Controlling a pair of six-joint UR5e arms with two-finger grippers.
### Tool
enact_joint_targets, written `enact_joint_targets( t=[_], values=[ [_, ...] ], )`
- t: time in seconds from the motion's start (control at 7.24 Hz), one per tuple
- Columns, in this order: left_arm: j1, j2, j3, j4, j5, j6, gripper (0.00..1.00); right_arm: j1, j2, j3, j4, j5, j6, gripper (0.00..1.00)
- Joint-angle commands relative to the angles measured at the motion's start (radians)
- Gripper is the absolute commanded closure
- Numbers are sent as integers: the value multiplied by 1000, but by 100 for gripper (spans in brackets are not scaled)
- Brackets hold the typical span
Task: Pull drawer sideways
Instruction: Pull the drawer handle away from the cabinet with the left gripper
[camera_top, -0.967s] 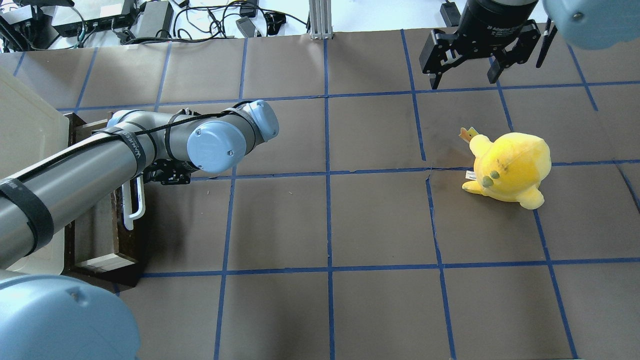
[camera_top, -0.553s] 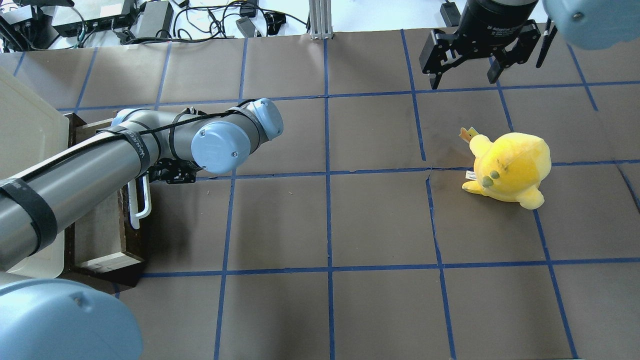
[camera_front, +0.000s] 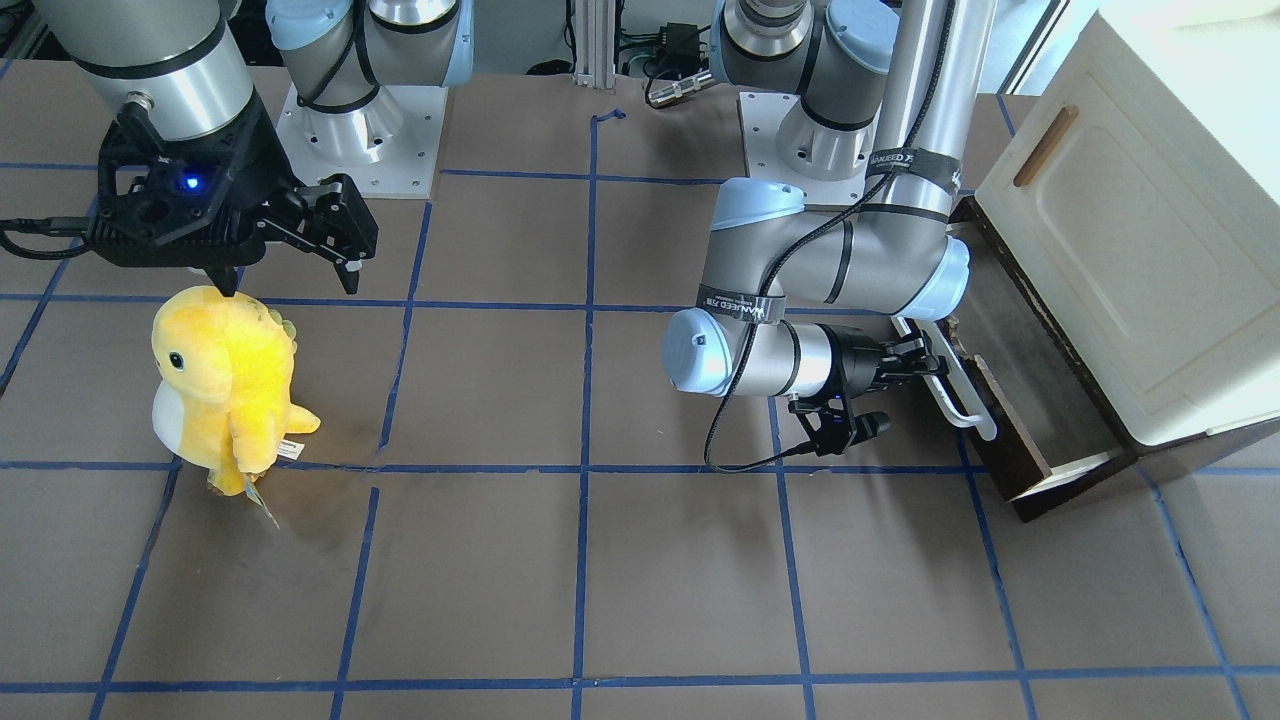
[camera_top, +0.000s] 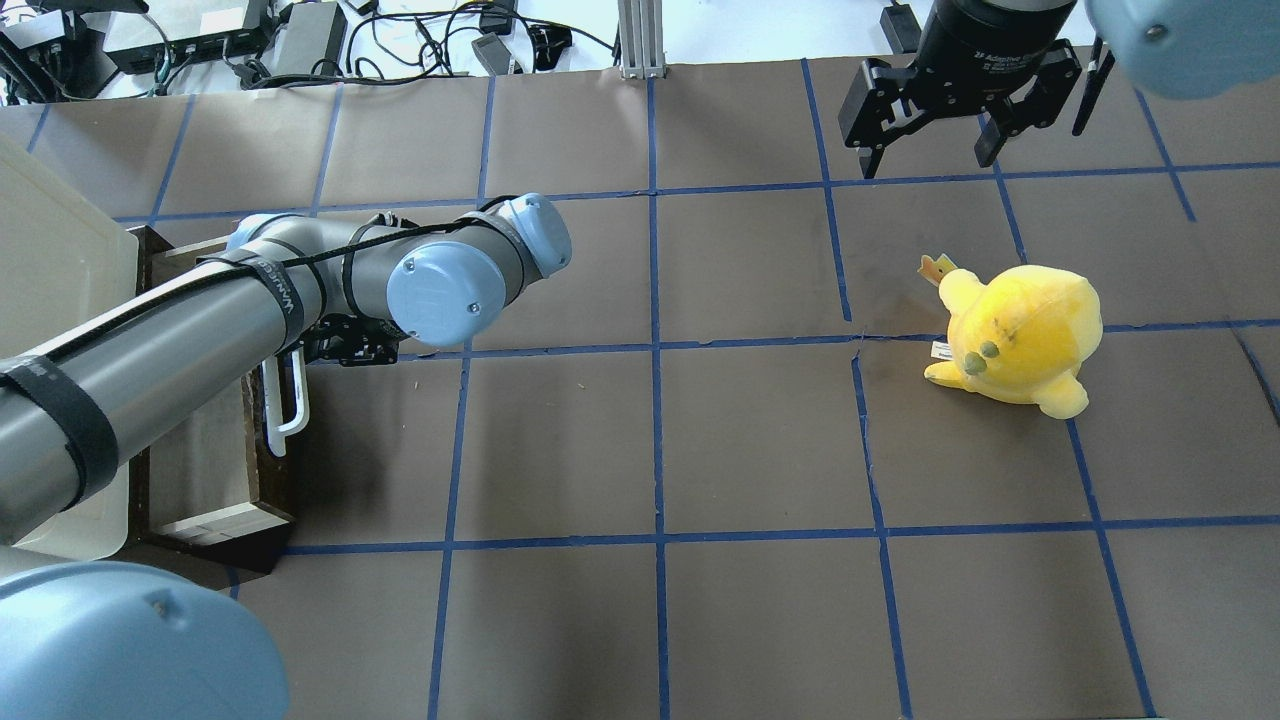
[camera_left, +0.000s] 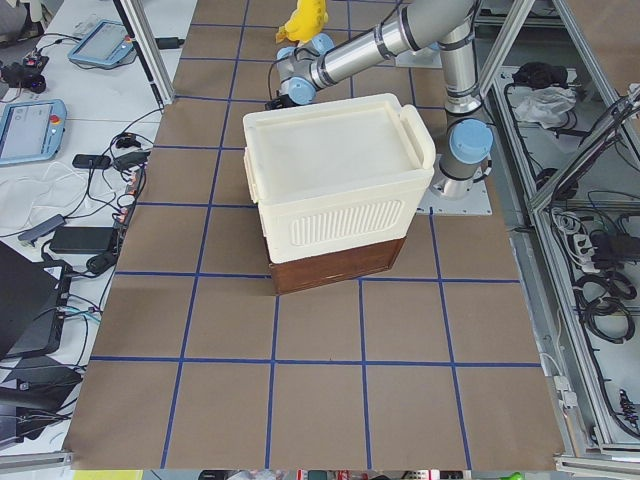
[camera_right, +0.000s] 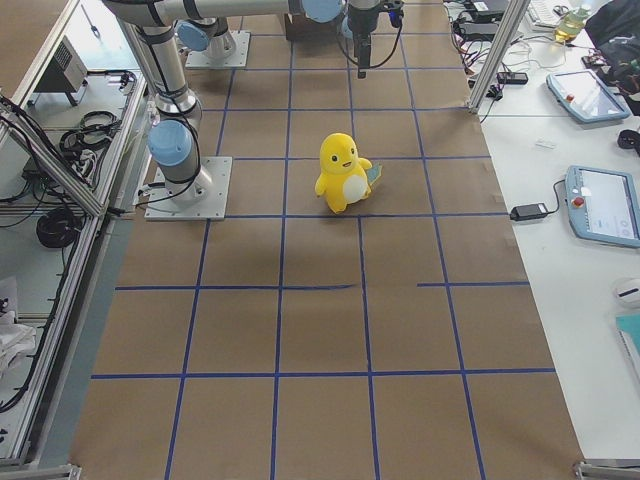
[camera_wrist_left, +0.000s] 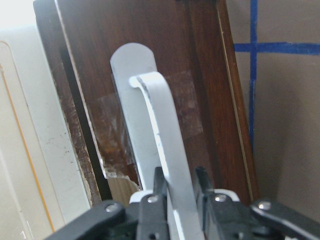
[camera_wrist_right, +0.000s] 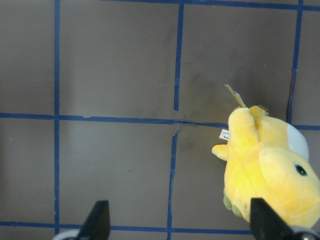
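The drawer (camera_top: 272, 480) has a dark brown front and a long white bar handle (camera_top: 296, 400). It stands partly pulled out from under the cream cabinet (camera_top: 50, 260) at the table's left. My left gripper (camera_wrist_left: 179, 187) is shut on the handle (camera_wrist_left: 165, 130), one finger on each side of the bar. In the front-facing view the left gripper (camera_front: 925, 362) holds the handle (camera_front: 962, 398) in front of the drawer (camera_front: 1005, 440). My right gripper (camera_top: 930, 155) is open and empty, hanging above the table at the far right.
A yellow plush toy (camera_top: 1020, 335) stands on the right half of the table, just below the right gripper (camera_front: 290, 275), and shows in the right wrist view (camera_wrist_right: 270, 170). The cabinet (camera_front: 1130, 230) has a small brown slot handle (camera_front: 1045, 145).
My left gripper has moved rightward in the overhead view with the handle in it, and the drawer has slid further out of the cabinet. The right arm has not moved.
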Motion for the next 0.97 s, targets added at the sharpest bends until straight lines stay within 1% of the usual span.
enact_joint_targets(
  t=[0.0,0.83],
  values=[
    [-5,0,17,-1,-19,6,82,0,0,0,0,0,0,0],
    [-9,-9,20,-1,-20,6,82,0,0,0,0,0,0,0]
  ],
)
